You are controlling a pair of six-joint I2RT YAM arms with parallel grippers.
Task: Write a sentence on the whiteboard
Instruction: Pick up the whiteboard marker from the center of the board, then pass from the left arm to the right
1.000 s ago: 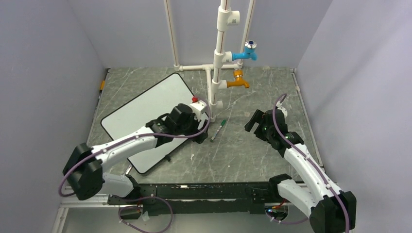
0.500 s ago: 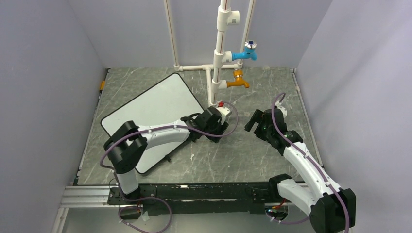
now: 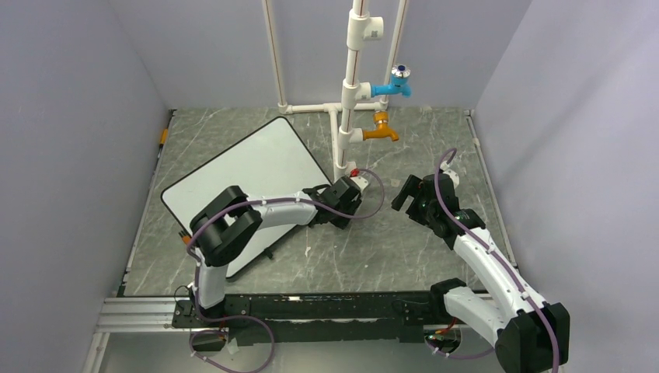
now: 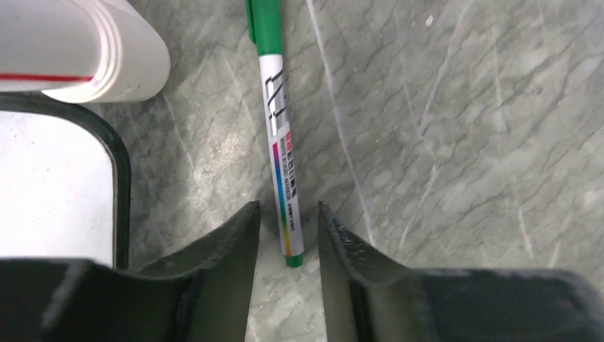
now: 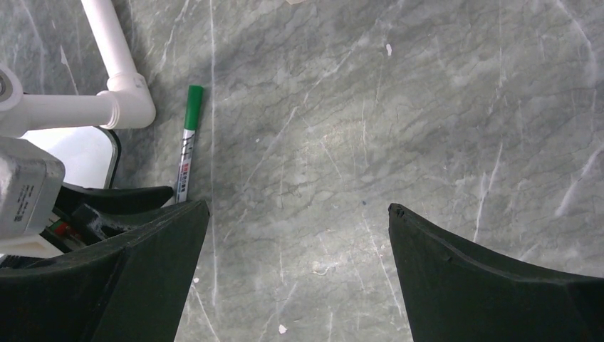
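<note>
Left end effector (image 4: 286, 208) is set apart astride the tail of green marker (image 4: 280, 142), which is laid on tabletop (image 4: 463, 142), cap toward 12 o'clock. Right end effector (image 5: 299, 214) is held wide apart, empty.

The right fingers (image 5: 470, 285) stand spread wide above the grey marbled desk (image 5: 399, 107); a green-capped marker (image 5: 185, 153) lies flat beside a white pipe elbow (image 5: 132, 107), near the whiteboard (image 5: 78, 153) rounded corner at left
</note>
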